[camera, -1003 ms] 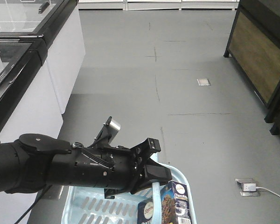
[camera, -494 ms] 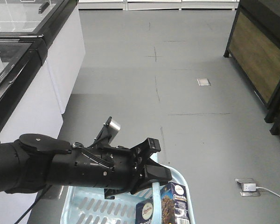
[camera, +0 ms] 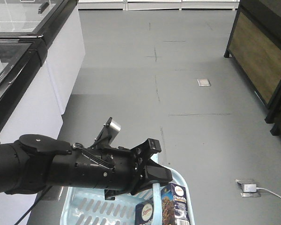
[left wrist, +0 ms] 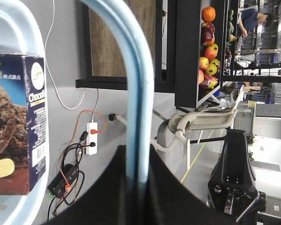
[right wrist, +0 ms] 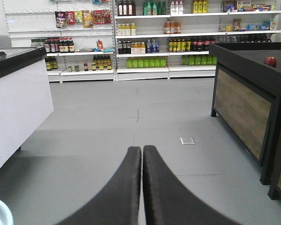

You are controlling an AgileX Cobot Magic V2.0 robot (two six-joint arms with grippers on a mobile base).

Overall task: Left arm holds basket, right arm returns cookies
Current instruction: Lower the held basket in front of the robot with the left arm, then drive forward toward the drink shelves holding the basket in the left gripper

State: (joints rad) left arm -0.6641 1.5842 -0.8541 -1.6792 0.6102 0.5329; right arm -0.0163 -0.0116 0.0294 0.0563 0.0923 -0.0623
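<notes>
My glossy black left arm reaches in from the lower left, and the left gripper [camera: 154,179] is shut on the pale blue handle [camera: 156,191] of the light blue basket [camera: 84,206]. In the left wrist view the handle [left wrist: 136,84] runs straight down into the closed left gripper [left wrist: 139,157]. The cookies [camera: 176,204], a dark carton with a chocolate cookie picture, stand upright in the basket's right end and show again as the cookies [left wrist: 18,126] beside the basket rim [left wrist: 18,23]. My right gripper [right wrist: 142,149] is shut with nothing in it, hanging over bare floor.
A second package with a round blue logo [camera: 147,213] sits left of the carton. White freezer cabinets [camera: 33,70] line the left side and a dark wooden display stand [camera: 262,61] the right. A power strip with cables [camera: 249,188] lies on the floor. Stocked shelves [right wrist: 178,42] stand far ahead.
The carton and its neighbour sit slightly lower and further left in the front view than a second ago. The left arm has hardly moved.
</notes>
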